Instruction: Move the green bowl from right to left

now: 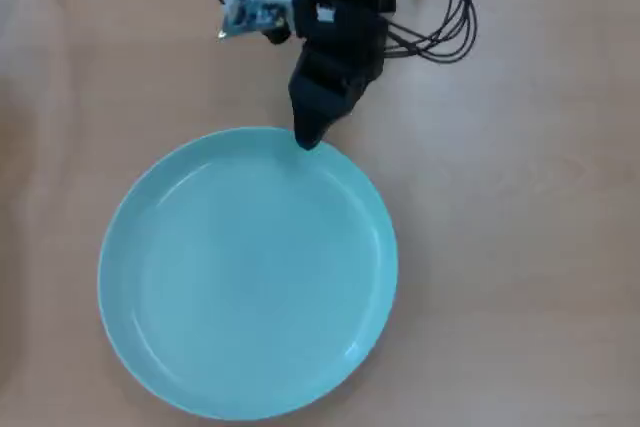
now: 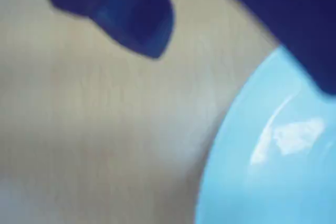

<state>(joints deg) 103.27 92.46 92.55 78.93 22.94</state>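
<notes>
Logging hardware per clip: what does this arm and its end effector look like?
The arm is black and blocky. It narrows to a pointed black end effector. An exposed circuit board sits at its side, and thin black cables loop behind it. In the blurred wrist view the fingers look dark blue.

wrist view blurred; green bowl [image 2: 273, 161] cut off at its edges.
</notes>
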